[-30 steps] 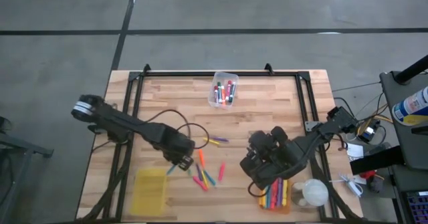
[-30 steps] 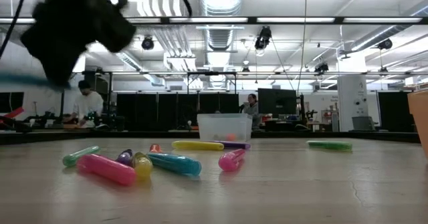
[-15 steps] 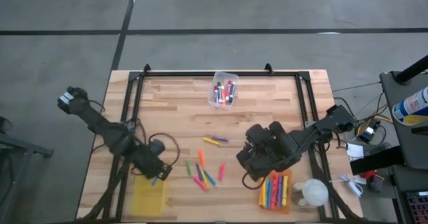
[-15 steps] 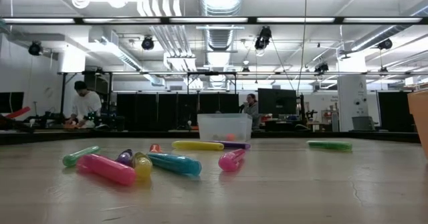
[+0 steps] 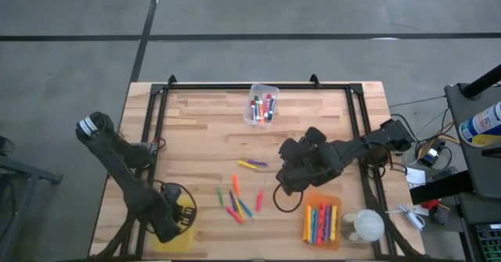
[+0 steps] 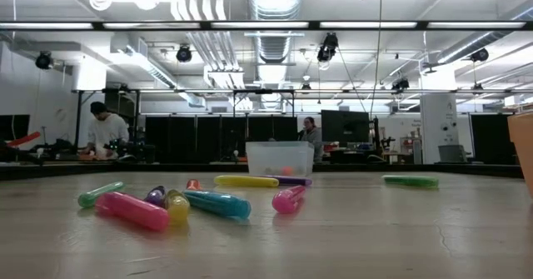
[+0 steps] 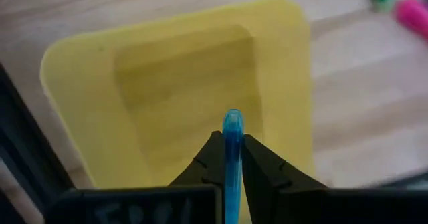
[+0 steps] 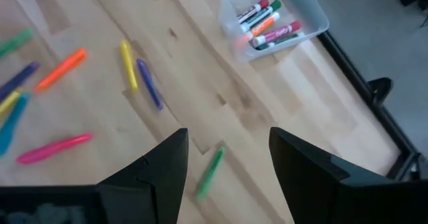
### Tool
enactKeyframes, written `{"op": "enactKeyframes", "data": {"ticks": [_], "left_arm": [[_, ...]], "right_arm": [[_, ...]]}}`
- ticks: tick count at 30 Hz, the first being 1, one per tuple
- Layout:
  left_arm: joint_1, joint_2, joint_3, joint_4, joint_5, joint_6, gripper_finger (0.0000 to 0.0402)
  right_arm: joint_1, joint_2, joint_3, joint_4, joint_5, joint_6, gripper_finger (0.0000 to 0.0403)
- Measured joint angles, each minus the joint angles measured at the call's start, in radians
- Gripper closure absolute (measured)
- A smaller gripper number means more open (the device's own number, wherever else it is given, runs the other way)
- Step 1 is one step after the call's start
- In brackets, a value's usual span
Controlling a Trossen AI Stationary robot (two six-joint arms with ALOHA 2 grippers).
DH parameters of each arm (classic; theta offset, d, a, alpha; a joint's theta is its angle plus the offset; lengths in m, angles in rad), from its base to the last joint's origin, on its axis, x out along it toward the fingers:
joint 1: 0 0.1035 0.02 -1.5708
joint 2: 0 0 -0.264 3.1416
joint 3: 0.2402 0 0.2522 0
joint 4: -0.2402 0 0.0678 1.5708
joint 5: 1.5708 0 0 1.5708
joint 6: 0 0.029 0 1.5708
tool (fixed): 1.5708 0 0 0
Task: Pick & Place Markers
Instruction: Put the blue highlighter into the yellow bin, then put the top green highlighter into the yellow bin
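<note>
Several loose markers (image 5: 239, 199) lie flat on the wooden table, with a yellow and a purple one (image 5: 252, 164) a little farther back; the low view shows them (image 6: 216, 203) too. My left gripper (image 5: 177, 217) hovers over the yellow bin (image 5: 186, 241) at the near left, shut on a blue marker (image 7: 232, 137). My right gripper (image 5: 286, 180) hangs open above the table right of the markers; in its wrist view a green marker (image 8: 210, 172) lies on the wood below the open fingers (image 8: 227, 174). My left gripper pinches the blue marker between its two fingertips (image 7: 214, 150). The fingers lie along the marker, and its end (image 7: 232, 119) sticks out past their tips. The marker is lifted clear, above the floor of the yellow bin (image 7: 180, 83).
A clear bin (image 5: 262, 105) with red, green and pink markers stands near the far edge. An orange bin (image 5: 321, 223) with several markers sits at the near right, beside a white round object (image 5: 364, 225). Black frame rails run along the table's left, right and far sides.
My left gripper has carried the blue marker from the loose markers toward the table's near left, to above the yellow bin, staying shut. My right gripper has moved from over the orange bin toward the far edge and slightly left.
</note>
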Motion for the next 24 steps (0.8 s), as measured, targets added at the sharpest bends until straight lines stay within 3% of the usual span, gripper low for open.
{"op": "enactKeyframes", "data": {"ticks": [8,18,20,24], "left_arm": [[0.026,0.080,-0.001,0.004,0.080,-0.076,0.0371],[0.032,0.061,-0.026,0.050,0.085,-0.067,0.0277],[0.032,0.039,-0.024,0.048,0.069,-0.053,0.0272],[0.032,-0.020,-0.019,0.050,-0.059,-0.001,0.0271]], "right_arm": [[-0.013,0.000,0.000,0.006,0.001,-0.079,0.0200],[-0.024,0.000,-0.005,0.028,0.002,-0.097,0.0200],[-0.031,0.000,-0.018,0.027,0.001,-0.081,0.0200],[-0.064,0.000,-0.064,0.028,-0.046,-0.054,0.0200]]}}
